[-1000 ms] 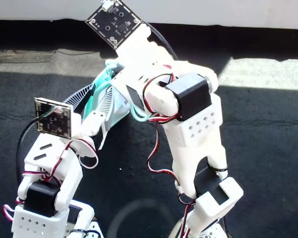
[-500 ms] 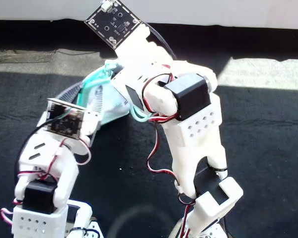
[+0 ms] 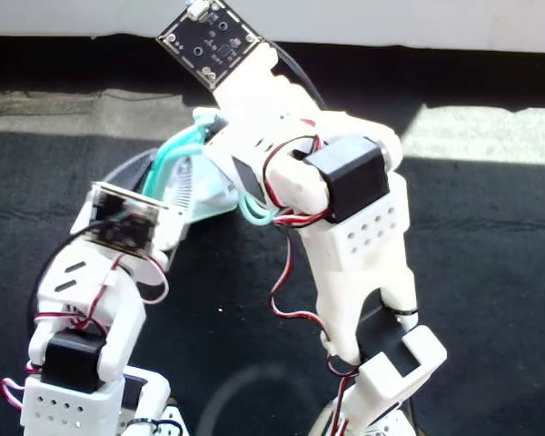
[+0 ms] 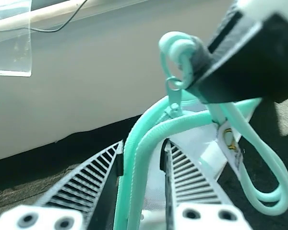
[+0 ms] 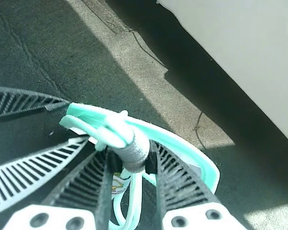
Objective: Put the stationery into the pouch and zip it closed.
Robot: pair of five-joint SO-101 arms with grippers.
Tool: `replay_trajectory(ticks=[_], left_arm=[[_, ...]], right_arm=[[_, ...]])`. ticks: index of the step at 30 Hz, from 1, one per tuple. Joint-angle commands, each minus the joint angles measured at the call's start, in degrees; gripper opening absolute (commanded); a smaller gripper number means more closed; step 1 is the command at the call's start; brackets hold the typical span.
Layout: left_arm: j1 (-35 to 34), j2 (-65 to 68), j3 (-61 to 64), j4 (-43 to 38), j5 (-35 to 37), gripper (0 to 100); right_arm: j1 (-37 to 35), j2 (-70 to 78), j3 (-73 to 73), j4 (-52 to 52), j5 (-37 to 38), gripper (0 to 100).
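The white pouch (image 3: pixel 193 186) with its teal zipper edge hangs above the dark mat between the two arms. My left gripper (image 3: pixel 159 179) is open around the teal zipper edge (image 4: pixel 139 158), which does not fill the gap between its ribbed fingers (image 4: pixel 103 167). My right gripper (image 3: pixel 209 129) is shut on the teal pull cord (image 5: pixel 129 143) at its grey knot, just above the pouch's end. In the left wrist view the zipper pull (image 4: pixel 174 93) hangs under the right arm's black finger (image 4: pixel 240 62). The cord's loop (image 4: pixel 266 184) dangles beside the pouch.
A dark mat (image 3: pixel 490 272) covers the table, with a sunlit patch (image 3: pixel 481 132) at the back right. A white wall (image 3: pixel 391 23) runs along the far edge. A thin cable (image 5: pixel 134 43) lies on the mat behind the pouch.
My left arm's wrist has swung right and forward toward the pouch, and the pouch now sits lower and flatter between its fingers. The right arm has barely moved.
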Motion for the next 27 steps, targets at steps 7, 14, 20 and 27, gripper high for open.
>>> replay_trajectory(ticks=[7,14,20,27], left_arm=[[2.6,-0.5,-0.5,0.5,-3.6,15],[2.6,-0.6,-0.7,2.1,-3.3,15],[3.0,-4.9,-3.7,7.2,-3.3,15],[2.6,-12.4,-5.1,17.2,-3.3,15]], right_arm=[[2.0,-9.7,0.3,0.6,0.1,0.6],[2.0,-17.1,15.6,0.3,0.0,0.6],[0.4,-21.1,24.2,-1.6,0.0,0.6],[0.5,-23.7,28.8,-2.5,0.0,0.6]])
